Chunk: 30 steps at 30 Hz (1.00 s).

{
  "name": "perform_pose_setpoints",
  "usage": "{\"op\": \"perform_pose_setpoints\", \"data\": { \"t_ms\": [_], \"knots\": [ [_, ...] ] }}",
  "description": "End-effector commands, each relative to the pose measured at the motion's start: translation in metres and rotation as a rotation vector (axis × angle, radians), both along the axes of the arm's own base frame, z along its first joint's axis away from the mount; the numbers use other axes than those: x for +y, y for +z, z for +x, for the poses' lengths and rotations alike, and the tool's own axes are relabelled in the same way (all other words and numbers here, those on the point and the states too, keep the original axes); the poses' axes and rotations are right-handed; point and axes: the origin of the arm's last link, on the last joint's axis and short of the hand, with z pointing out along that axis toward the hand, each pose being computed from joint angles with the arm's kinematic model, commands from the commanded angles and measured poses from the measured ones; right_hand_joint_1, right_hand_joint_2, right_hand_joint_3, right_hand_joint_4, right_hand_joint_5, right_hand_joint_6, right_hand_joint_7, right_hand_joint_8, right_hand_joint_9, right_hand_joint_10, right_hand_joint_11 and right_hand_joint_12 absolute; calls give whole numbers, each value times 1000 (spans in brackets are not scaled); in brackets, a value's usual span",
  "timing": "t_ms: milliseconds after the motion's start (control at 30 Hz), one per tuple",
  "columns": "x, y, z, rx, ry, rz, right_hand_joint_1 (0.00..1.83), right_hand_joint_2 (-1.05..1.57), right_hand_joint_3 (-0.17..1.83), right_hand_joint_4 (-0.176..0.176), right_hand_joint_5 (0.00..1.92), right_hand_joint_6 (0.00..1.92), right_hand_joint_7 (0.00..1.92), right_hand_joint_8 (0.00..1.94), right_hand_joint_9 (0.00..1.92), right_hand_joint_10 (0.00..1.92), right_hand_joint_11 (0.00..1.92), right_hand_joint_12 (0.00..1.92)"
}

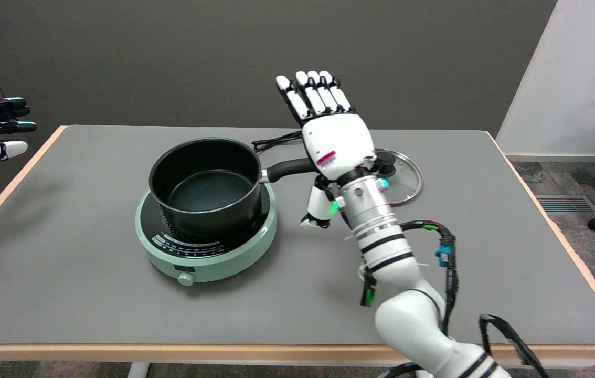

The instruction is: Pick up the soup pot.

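The soup pot [205,185] stands upright and uncovered on a pale green induction cooker [208,236], left of centre on the grey table [66,252]. The pot is black inside and out, and nothing is visible in it. Its black handle [289,169] projects to the right, past the cooker's rim, and disappears behind the right hand.

The right hand [329,131] is held above the far end of that handle, back of the hand toward the camera. Its fingers [314,97] are extended, pointing away and slightly upward, lying side by side and holding nothing. The thumb [317,206] hangs below the palm on the near side, apart from the handle. Whether the palm touches the handle cannot be told, since the hand covers the point of possible contact. A green light shows at the wrist.

A glass lid [405,178] with a metal rim and a black knob lies flat on the table just right of the hand, partly hidden by the wrist. A black power cord [276,140] lies on the table behind the pot.

The cooker's control panel and a front knob [186,279] face the near edge of the table.
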Motion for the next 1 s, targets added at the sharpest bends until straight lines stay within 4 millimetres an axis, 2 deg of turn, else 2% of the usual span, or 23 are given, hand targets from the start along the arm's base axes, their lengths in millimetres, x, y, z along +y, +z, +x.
{"op": "perform_pose_setpoints", "data": {
  "t_ms": [33, 200, 333, 633, 1000],
  "knots": [
    [-23, -61, -3, 125, 58, -93, 1328, -728, 945, 104, 51, 51, 51, 51, 51, 51, 51, 51],
    [-27, -72, -12, 127, 30, -76, 1321, -729, 959, 107, 49, 49, 49, 49, 49, 49, 49, 49],
    [-28, -69, -18, 151, 19, -96, 1316, -728, 968, 110, 48, 48, 48, 48, 48, 48, 48, 48],
    [-31, -54, -34, 160, 2, -194, 1295, -742, 1077, 116, 40, 40, 40, 40, 40, 40, 40, 40],
    [-38, -22, -48, 77, -68, -314, 1275, -755, 1167, 107, 31, 31, 31, 31, 31, 31, 31, 31]
  ]
}}
